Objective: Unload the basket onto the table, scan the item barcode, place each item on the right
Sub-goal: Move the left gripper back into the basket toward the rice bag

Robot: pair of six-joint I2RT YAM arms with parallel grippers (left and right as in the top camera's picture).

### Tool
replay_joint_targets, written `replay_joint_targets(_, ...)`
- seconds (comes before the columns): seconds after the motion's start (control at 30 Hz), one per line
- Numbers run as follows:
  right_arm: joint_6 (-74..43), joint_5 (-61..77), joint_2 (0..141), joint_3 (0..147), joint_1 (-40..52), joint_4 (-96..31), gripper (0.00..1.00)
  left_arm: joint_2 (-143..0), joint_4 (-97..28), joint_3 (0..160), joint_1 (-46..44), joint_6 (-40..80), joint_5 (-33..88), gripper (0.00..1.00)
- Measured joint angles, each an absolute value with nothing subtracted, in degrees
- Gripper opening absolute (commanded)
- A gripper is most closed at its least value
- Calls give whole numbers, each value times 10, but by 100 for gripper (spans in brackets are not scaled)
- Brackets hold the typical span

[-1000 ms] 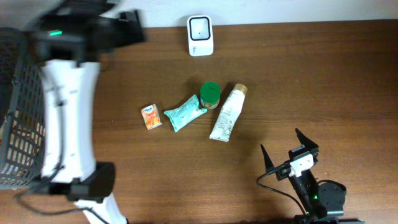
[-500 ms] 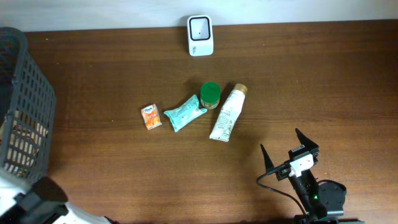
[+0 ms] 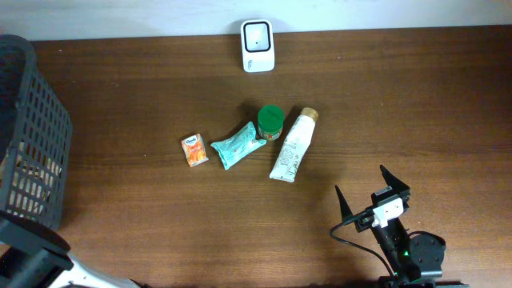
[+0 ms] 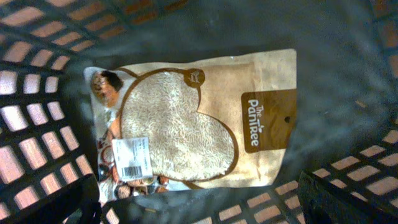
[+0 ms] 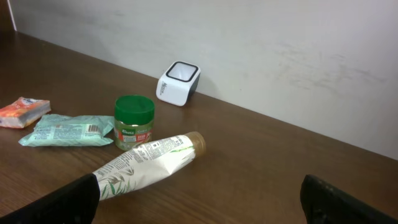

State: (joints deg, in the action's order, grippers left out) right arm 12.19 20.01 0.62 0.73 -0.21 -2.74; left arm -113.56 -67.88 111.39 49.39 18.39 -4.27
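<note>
1. The left gripper (image 4: 198,186) hangs inside the basket (image 4: 37,81), its jaws wide apart and holding nothing.
2. Under it a bag (image 4: 193,124) of rice lies flat on the basket floor, with its barcode label (image 4: 132,158) facing up.
3. The right gripper (image 3: 360,180) sits at the near right of the table (image 3: 416,104), its jaws spread and empty.
4. The scanner (image 3: 258,46) stands at the far edge by the wall (image 5: 261,43).
5. Mid-table lie an orange packet (image 3: 194,150), a teal pouch (image 3: 237,145), a green-lidded jar (image 3: 270,122) and a tube (image 3: 293,144).
6. The pouch touches the jar, and the tube lies just beside the jar.
7. The packet lies near the pouch, not touching it.
8. The basket stands at the table's left edge.
</note>
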Motion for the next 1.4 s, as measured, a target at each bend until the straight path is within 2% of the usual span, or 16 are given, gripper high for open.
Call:
replay_joint_targets(0.33, 122, 200, 6, 7, -2, -27, 98, -1215, -677, 1112, 464, 160, -33, 100)
replay_joint_targets(0.43, 122, 200, 6, 7, -2, -27, 98, -1238, -677, 1112, 453, 158, -32, 92)
replay_joint_targets(0.67, 121, 200, 6, 7, -2, -27, 98, -1260, -661, 1074, 450, 165, -49, 100)
replay_joint_targets(1.03, 121, 200, 6, 7, -2, -27, 98, -1236, -531, 966, 450, 167, -52, 99)
replay_joint_targets(1.07, 122, 200, 6, 7, -2, -27, 98, -1234, -525, 961, 450, 167, -53, 92)
replay_joint_targets(1.1, 122, 200, 6, 7, -2, -27, 98, -1230, -514, 952, 450, 167, -54, 76)
replay_joint_targets(1.17, 121, 200, 6, 7, -2, -27, 98, -1226, -502, 942, 450, 170, -54, 27)
replay_joint_targets(1.2, 121, 200, 6, 7, -2, -27, 98, -1226, -498, 939, 450, 170, -54, 14)
replay_joint_targets(1.23, 122, 200, 6, 7, -2, -27, 98, -1226, -496, 937, 449, 168, -58, 6)
replay_joint_targets(1.3, 121, 200, 6, 7, -2, -27, 98, -1223, -496, 936, 449, 168, -61, 0)
replay_joint_targets(1.4, 121, 200, 6, 7, -2, -27, 98, -1218, -496, 936, 450, 167, -65, 0)
